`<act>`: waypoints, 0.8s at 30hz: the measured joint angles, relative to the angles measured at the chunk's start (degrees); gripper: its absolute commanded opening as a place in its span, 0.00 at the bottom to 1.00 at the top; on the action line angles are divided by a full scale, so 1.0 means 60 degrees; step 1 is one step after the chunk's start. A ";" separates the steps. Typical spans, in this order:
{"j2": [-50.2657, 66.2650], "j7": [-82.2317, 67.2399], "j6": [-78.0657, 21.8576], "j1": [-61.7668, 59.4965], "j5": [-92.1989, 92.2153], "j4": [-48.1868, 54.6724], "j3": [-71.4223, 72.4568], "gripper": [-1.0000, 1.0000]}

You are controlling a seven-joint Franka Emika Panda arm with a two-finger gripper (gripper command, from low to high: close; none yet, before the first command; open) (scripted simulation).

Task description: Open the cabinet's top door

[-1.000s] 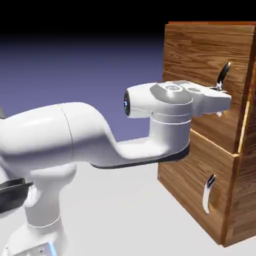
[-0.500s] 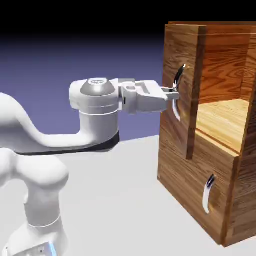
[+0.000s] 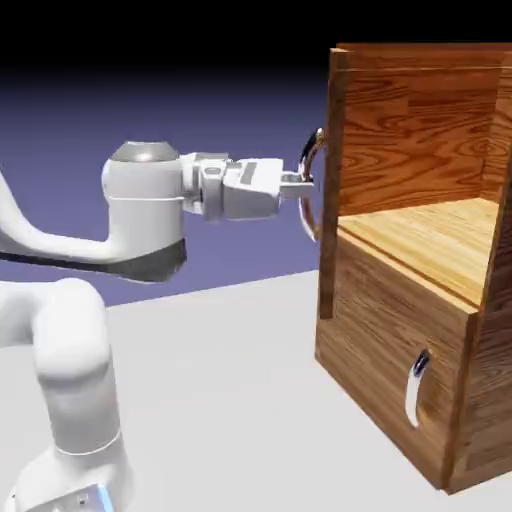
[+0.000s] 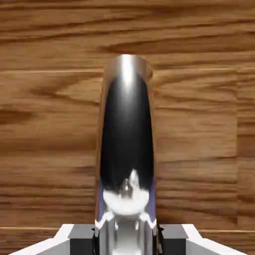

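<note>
Closest to my hand camera, I have the fingers clamped on the top door's handle, one on either side of it at the bottom edge of the hand view. The curved silver bar runs up the middle from between them, bright at its far end and dark and mirror-like along its middle. Right behind it, the wood grain of the top door fills my hand view, its streaks running across.

Switching to the exterior view, I see the fingers level with the middle of the handle, which bows out from the door toward the exterior view's left. The door stands swung open, so nearly edge-on that it reads as a narrow upright strip along the left side of the cabinet. Behind my gripper, the white arm stretches back toward the exterior view's left, with its base in the lower left corner, a light blue strip on it.

Past the open door I can look into the upper compartment, with reddish-brown walls and a pale wooden floor. Below it, the lower panel is closed, its own silver handle upright and slightly tilted, well apart from the fingers. The pale grey worktop spreads under everything, and farthest off is the blue-violet backdrop, darkening to black at the top.
</note>
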 measured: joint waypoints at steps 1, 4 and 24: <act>-0.0207 -0.0241 -0.0046 -0.0159 0.0415 -0.0149 0.0210 0.00; -0.0810 -0.0989 -0.0202 -0.0541 0.1670 -0.0553 0.0797 0.00; -0.3936 -0.3996 -0.6009 0.1319 0.9261 -0.1330 0.6445 0.00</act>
